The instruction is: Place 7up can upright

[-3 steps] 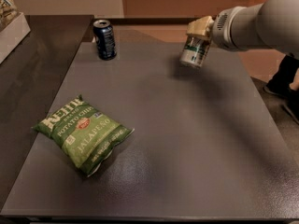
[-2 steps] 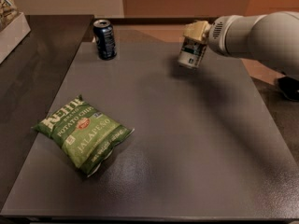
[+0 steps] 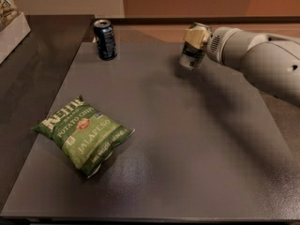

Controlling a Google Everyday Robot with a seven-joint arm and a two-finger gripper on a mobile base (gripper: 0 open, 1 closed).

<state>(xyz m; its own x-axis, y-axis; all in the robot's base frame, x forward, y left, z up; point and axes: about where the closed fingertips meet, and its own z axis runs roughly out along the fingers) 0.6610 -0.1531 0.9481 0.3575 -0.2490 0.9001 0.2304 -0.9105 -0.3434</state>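
Observation:
The 7up can [image 3: 191,55], silver with a green and white label, is held in my gripper [image 3: 196,36] near the table's far right, roughly upright with a slight tilt. Its base hangs just above or at the table surface; I cannot tell whether it touches. The gripper's tan fingers are closed around the can's upper half. The white arm [image 3: 253,55] reaches in from the right.
A dark blue can [image 3: 105,39] stands upright at the far left of the grey table [image 3: 187,149]. A green bag of jalapeño potato chips [image 3: 83,134] lies at the front left. A white box [image 3: 11,27] sits at the left on a darker counter.
The arm has shifted slightly left and lower with the can in it. The can stands more upright than before.

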